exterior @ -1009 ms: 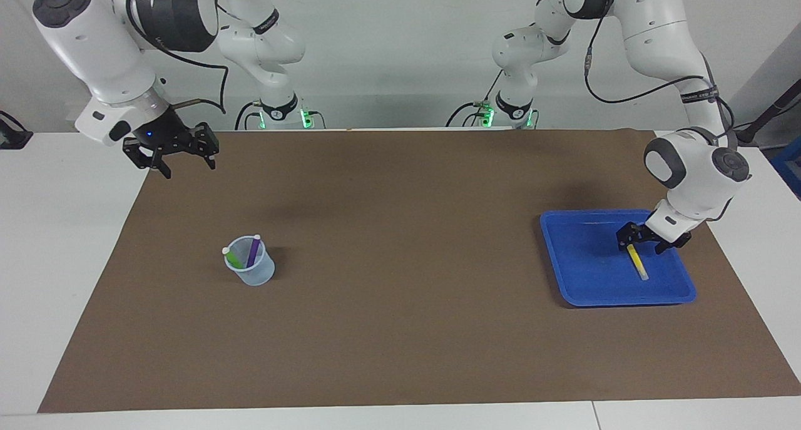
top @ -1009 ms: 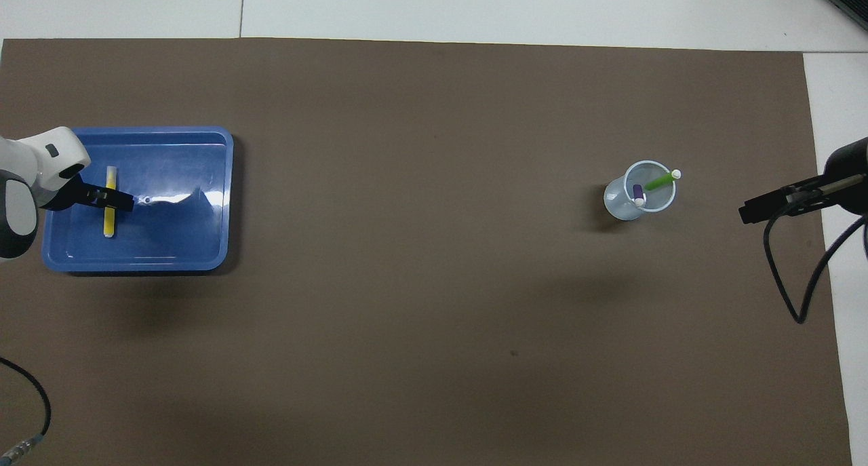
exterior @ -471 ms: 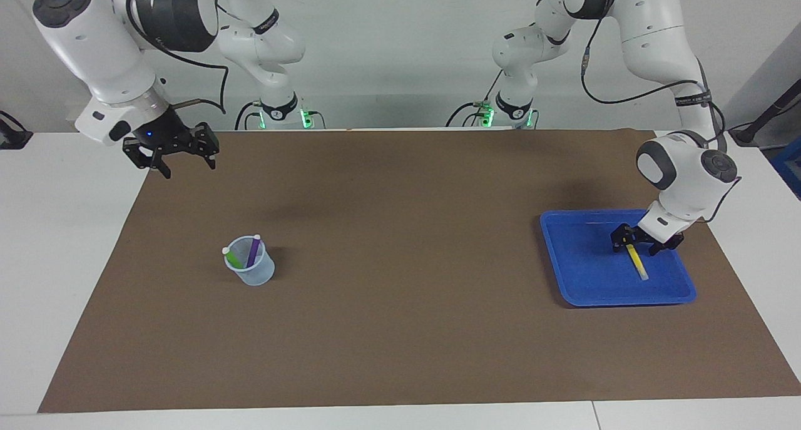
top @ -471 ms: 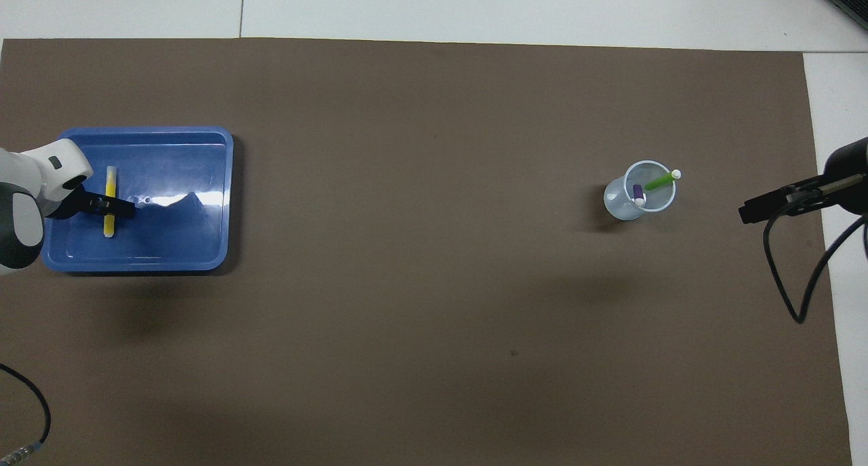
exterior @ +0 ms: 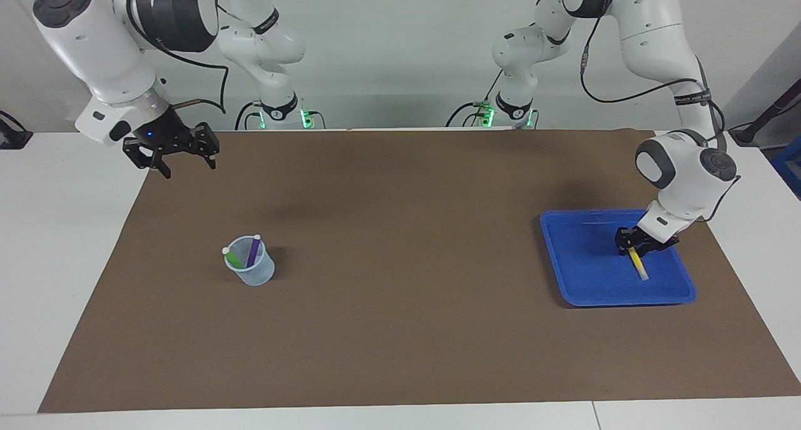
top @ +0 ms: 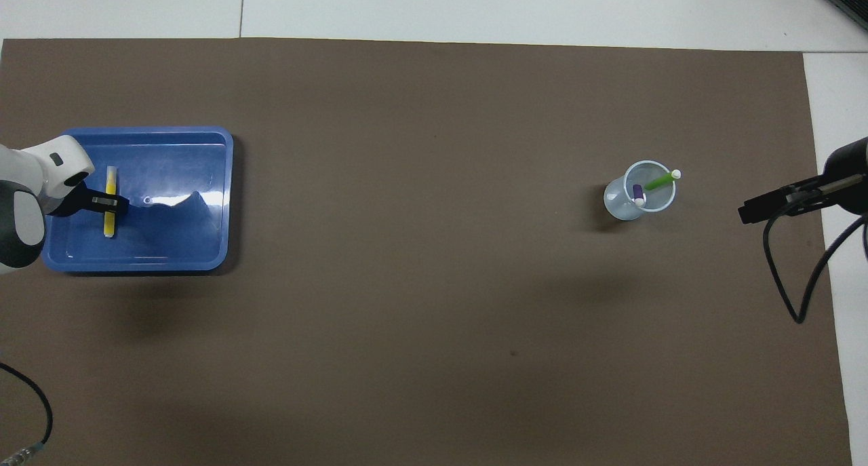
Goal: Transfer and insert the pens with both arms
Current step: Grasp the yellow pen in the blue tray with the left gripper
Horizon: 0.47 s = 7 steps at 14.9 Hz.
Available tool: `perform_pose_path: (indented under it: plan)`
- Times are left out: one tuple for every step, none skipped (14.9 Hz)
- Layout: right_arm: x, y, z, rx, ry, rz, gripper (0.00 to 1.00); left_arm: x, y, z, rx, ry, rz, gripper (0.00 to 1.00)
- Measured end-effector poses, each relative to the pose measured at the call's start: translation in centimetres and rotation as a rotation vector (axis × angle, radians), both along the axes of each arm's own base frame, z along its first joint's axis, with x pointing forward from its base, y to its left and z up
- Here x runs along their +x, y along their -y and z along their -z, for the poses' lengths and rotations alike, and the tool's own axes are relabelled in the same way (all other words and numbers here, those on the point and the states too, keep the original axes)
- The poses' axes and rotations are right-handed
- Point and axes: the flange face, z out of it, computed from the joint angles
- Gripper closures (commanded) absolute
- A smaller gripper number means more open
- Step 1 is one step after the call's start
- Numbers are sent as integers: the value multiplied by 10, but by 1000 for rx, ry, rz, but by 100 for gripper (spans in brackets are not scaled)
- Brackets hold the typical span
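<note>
A white table carries a large brown mat that covers most of its top, leaving white margins at both ends and along the edge farthest from the robots. Seams split the white surface into panels. A plain pale grey wall rises at the robots' end. Lighting is even and soft, with faint blurred shadows on the mat.

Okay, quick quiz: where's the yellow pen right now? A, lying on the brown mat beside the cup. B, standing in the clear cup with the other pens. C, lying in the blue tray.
C: the yellow pen lies in the blue tray, under the left gripper.
</note>
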Motion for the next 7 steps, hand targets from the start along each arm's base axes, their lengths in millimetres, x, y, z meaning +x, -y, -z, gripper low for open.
perform_pose_path:
  plan:
    - [0, 0, 0, 0, 0, 0, 10, 0, 1, -1, 1, 1, 1, 100]
    - [0, 0, 0, 0, 0, 0, 10, 1, 1, -2, 1, 1, 2, 100]
    - [0, 0, 0, 0, 0, 0, 10, 0, 1, -2, 0, -2, 2, 100]
    - [0, 0, 0, 0, 0, 0, 10, 1, 2, -2, 0, -4, 1, 100]
    - [0, 0, 0, 0, 0, 0, 10, 1, 2, -3, -4, -10, -3, 100]
    - [0, 0, 0, 0, 0, 0, 10, 2, 2, -5, -15, -15, -17, 100]
    - [0, 0, 0, 0, 0, 0, 10, 4, 3, -9, -37, -18, -42, 100]
